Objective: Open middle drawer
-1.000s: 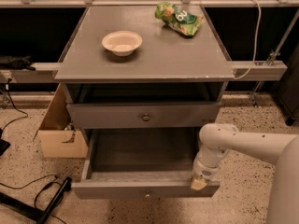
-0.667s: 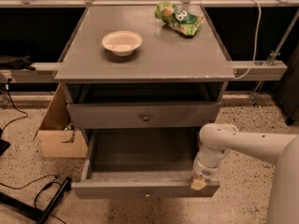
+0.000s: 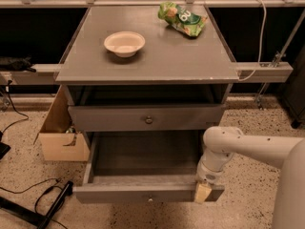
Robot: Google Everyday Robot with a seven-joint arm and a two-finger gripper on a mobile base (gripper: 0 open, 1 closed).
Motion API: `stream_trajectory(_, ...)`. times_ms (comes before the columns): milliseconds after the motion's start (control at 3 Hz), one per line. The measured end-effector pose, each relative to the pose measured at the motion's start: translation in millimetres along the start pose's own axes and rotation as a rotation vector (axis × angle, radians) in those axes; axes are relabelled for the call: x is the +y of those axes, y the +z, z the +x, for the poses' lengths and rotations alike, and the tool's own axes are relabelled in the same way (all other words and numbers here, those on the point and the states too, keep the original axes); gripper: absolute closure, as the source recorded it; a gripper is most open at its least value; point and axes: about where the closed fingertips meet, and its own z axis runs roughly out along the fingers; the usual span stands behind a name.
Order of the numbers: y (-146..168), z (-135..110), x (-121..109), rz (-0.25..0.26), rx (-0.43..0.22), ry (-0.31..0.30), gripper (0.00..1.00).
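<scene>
The grey cabinet (image 3: 152,66) has a drawer (image 3: 148,120) with a small round knob pulled out slightly under the top. Below it the middle drawer (image 3: 143,192) is pulled far out, and its empty inside (image 3: 143,154) shows. Its knob (image 3: 150,199) sits low on the front. The lowest drawer is hidden under it. My gripper (image 3: 202,192) hangs from the white arm (image 3: 248,147) and rests at the right end of the open drawer's front edge.
A white bowl (image 3: 124,43) and a green snack bag (image 3: 182,17) lie on the cabinet top. An open cardboard box (image 3: 59,132) stands on the floor at the left. Black cables (image 3: 43,202) lie on the speckled floor at the front left.
</scene>
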Motion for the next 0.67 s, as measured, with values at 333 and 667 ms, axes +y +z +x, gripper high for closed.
stream_trajectory(333, -19.6, -0.9, 9.0, 0.042, -0.009, -0.031, 0.00)
stream_trajectory(667, -75.6, -14.8, 42.1, 0.132, 0.007, -0.119, 0.00)
